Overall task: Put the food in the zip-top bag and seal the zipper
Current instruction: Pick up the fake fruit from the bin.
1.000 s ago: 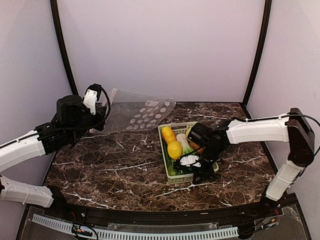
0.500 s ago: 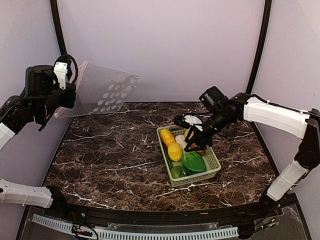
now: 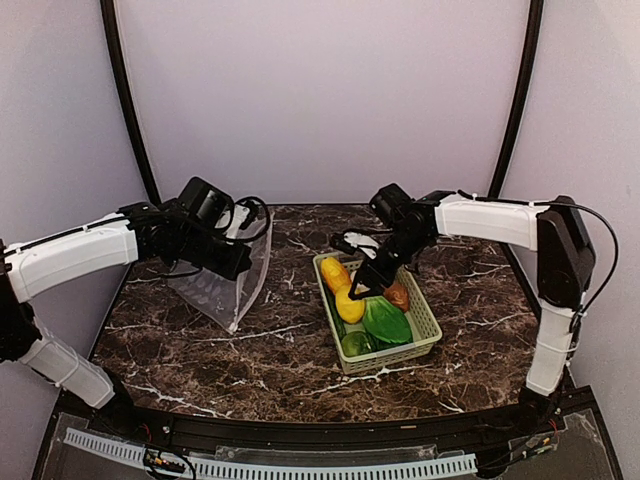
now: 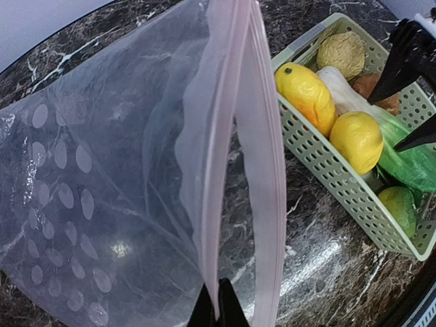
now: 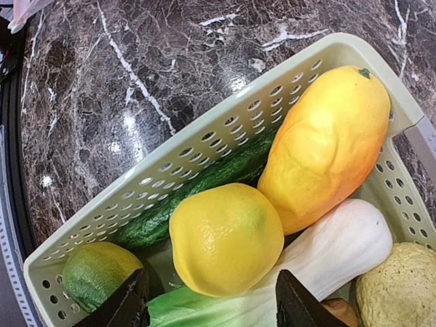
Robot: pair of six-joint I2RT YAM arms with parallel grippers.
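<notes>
The zip-top bag (image 4: 102, 170) hangs from my left gripper (image 4: 218, 310), which is shut on one lip of the pinkish zipper (image 4: 228, 136). The other lip bows away, so the mouth gapes. In the top view the bag (image 3: 225, 290) droops to the table left of the basket, under my left gripper (image 3: 243, 262). The food lies in the pale green basket (image 5: 204, 129): a yellow lemon (image 5: 225, 238), an orange piece (image 5: 327, 143), bok choy (image 5: 334, 252), a beige round one (image 5: 402, 286) and green pieces (image 5: 204, 184). My right gripper (image 5: 214, 303) is open just above the lemon, holding nothing.
The basket (image 3: 425, 320) stands right of centre on the dark marble table, with a brown potato (image 3: 398, 295) at its far side. Black frame posts rise at the back corners. Both arm bases sit along the near edge.
My left arm swung the bag down from high at the left to the table beside the basket. My right gripper opened wider and moved over the lemon.
</notes>
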